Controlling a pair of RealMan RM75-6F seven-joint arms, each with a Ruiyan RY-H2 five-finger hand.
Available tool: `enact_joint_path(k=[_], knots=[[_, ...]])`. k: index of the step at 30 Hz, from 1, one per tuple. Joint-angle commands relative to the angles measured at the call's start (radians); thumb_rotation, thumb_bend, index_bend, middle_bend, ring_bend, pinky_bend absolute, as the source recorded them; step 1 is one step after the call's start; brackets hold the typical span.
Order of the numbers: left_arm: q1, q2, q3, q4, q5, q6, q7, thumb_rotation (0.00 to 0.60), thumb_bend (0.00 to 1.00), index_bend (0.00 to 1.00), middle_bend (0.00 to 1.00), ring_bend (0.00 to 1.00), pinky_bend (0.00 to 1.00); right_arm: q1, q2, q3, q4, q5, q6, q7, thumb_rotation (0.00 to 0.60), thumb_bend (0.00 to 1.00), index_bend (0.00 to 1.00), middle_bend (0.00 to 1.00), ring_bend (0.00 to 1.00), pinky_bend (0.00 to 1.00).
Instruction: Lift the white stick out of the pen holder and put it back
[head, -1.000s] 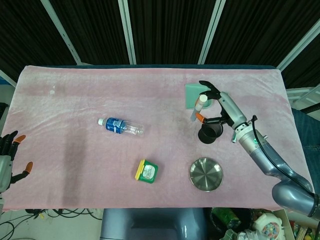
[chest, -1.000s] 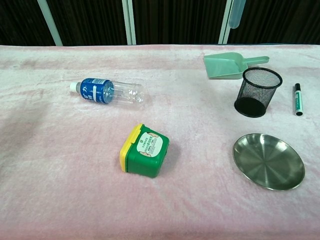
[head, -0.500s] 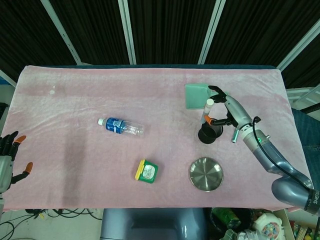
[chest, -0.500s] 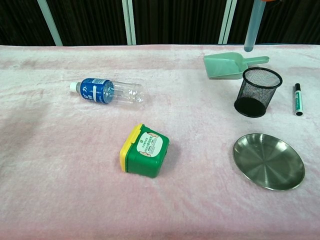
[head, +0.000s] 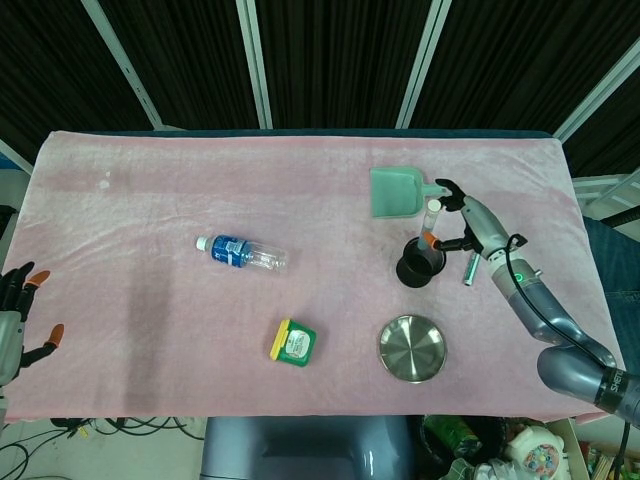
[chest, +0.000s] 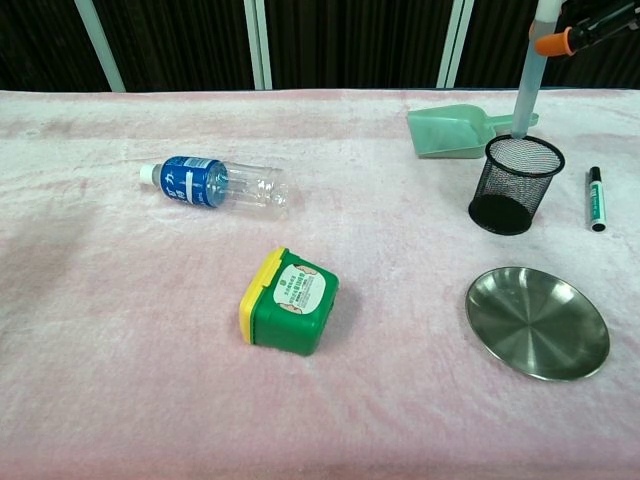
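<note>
The white stick (chest: 527, 82) hangs nearly upright, its lower end at the far rim of the black mesh pen holder (chest: 514, 185). My right hand (head: 462, 215) pinches the stick's upper part between orange-tipped fingers (chest: 552, 43). From the head view the stick (head: 431, 213) shows just above the pen holder (head: 419, 264). My left hand (head: 20, 315) rests at the table's left edge, fingers apart, holding nothing.
A green scoop (chest: 460, 130) lies behind the holder. A green marker (chest: 596, 198) lies to its right. A steel dish (chest: 538, 322) sits in front. A green box with a yellow lid (chest: 288, 302) and a water bottle (chest: 218, 184) lie mid-table.
My right hand has carried the stick down and to the right, from high above the table to the pen holder's rim. The left hand has not moved.
</note>
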Motion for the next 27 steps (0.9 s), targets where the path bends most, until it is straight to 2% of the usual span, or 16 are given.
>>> enact_joint_path(k=[1,27], knots=[[-0.001,0.0,0.0,0.0,0.0,-0.001,0.001,0.6,0.33,0.12,0.02,0.0,0.0,0.001,0.0,-0.007,0.005,0.006,-0.006,0.012,0.6,0.39,0.63,0.06,0.2,0.21],[0.0,0.0,-0.001,0.0,0.0,0.001,-0.001,0.6,0.33,0.12,0.02,0.0,0.0,0.005,-0.076,-0.074,0.113,-0.035,-0.037,0.085,0.6,0.38,0.63,0.06,0.2,0.21]])
